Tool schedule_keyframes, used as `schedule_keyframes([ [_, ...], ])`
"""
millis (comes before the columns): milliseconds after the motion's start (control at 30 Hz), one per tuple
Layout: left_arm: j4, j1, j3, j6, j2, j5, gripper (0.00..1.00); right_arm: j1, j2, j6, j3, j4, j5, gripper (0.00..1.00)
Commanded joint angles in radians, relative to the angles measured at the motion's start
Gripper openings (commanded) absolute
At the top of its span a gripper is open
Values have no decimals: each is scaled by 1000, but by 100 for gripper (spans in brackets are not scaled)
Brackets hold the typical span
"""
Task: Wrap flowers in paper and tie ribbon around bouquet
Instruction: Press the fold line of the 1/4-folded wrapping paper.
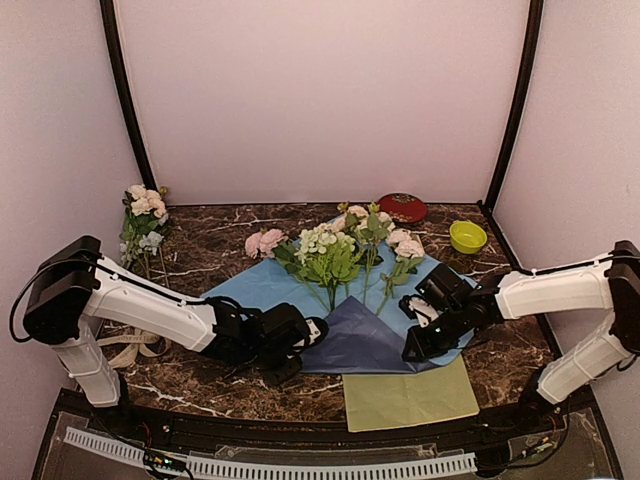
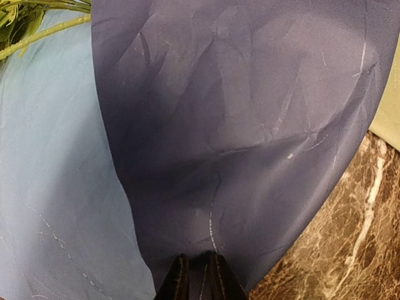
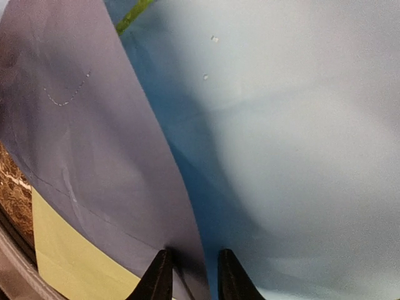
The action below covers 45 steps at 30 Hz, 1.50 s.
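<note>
My left gripper is at the paper's navy edge, jaws slightly open, my right gripper [image 3: 195, 259] straddling the other edge, jaws parted.

A yellow-green sheet [image 1: 410, 395] lies flat on the dark marble table [image 1: 215, 245], just nearer than the right gripper [image 1: 412, 351]. A small yellow bowl [image 1: 467, 236] and a round red dish [image 1: 402, 207] sit well beyond that gripper.

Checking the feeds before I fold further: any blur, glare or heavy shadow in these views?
Top external: even light, sharp, slight bowing at the edges. Left wrist: the paper crisp, creases clear, darker low down. Right wrist: softer, dark shadow band beside the folded flap.
</note>
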Motion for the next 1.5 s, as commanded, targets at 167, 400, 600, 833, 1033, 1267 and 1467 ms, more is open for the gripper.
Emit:
schedule_keyframes([
  [167, 3, -1, -108, -73, -39, 75, 12, 26, -156, 39, 212, -230, 343, 37],
  [400, 47, -1, -141, -103, -38, 97, 12, 255, -10, -14, 277, 94, 82, 33],
  [600, 46, 1, -158, -110, -34, 92, 12, 266, 222, 31, 266, 363, -241, 12],
  [833, 24, 12, -171, -127, -34, 91, 12, 255, 398, -4, 344, 241, -223, 4],
  [1033, -6, 53, -179, -135, -11, 129, 9, 196, 272, 80, 164, 235, -164, 3],
  [1267, 7, 70, -186, -127, -12, 158, 8, 88, 72, 158, -26, 236, -151, 3],
  [1467, 3, 72, -185, -126, -18, 160, 8, 18, -76, 196, -133, 127, -117, 2],
])
